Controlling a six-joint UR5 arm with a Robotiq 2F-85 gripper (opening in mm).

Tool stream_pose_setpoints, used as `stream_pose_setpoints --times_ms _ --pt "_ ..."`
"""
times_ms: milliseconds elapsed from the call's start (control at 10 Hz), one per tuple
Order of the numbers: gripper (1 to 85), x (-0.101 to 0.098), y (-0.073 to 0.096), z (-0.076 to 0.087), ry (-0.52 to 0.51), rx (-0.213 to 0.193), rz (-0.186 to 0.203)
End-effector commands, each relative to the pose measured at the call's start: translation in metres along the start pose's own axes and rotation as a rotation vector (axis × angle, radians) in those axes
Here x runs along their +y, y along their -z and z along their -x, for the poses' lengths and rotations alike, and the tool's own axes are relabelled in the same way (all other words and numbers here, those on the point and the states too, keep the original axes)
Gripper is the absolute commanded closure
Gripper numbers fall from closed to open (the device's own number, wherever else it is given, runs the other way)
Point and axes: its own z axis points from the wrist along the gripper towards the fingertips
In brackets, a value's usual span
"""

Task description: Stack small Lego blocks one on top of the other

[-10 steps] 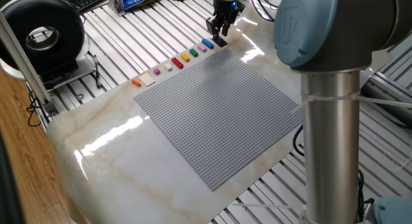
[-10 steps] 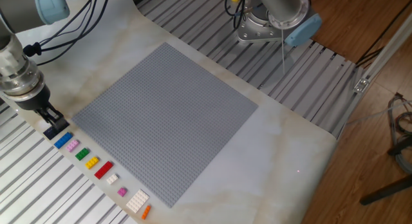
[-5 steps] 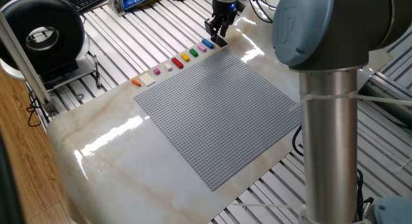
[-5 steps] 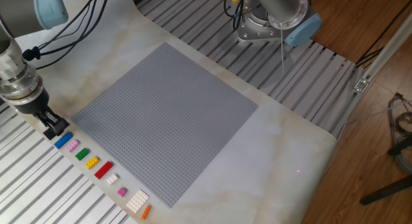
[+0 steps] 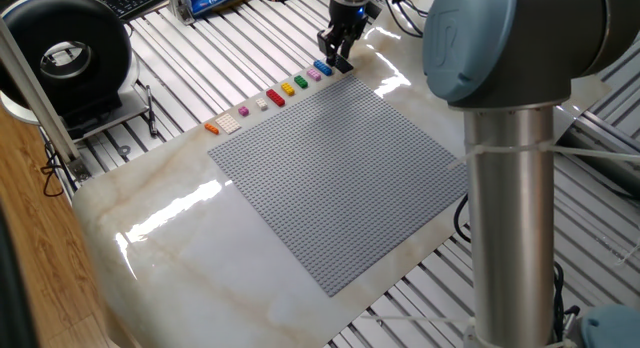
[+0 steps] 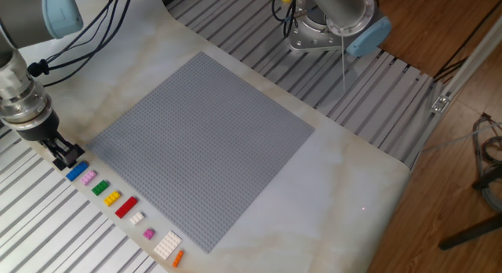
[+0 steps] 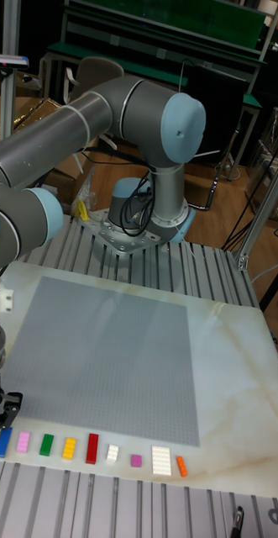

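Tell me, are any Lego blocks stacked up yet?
No. The small Lego blocks lie flat in one row beside the grey baseplate, none on top of another.

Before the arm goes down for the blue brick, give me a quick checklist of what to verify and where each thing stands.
1. Gripper near the blue brick: ok, it hangs at the blue end of the row.
2. Gripper centred over that brick: cannot tell; it looks slightly off to the outer side.
3. Gripper empty: ok, the fingers stand about half open with nothing between them.
4. Neighbour spacing: ok, the pink brick lies apart from the blue one.
5. Row undisturbed: ok, green brick, yellow brick and red brick lie in line beside the grey baseplate.
6. Anything stacked yet: not ok, all bricks lie single.
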Motion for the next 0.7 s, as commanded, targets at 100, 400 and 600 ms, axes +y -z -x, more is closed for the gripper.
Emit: stream_pose_setpoints --times_ms 100,400,600 --pt "41.0 0.0017 -0.0023 0.0035 -0.008 -0.015 0.019" --pt "41.0 0.0020 -0.0033 0.0053 -0.016 -0.032 0.029" --pt "41.3 0.0017 -0.0030 0.0075 -0.013 -0.045 0.036"
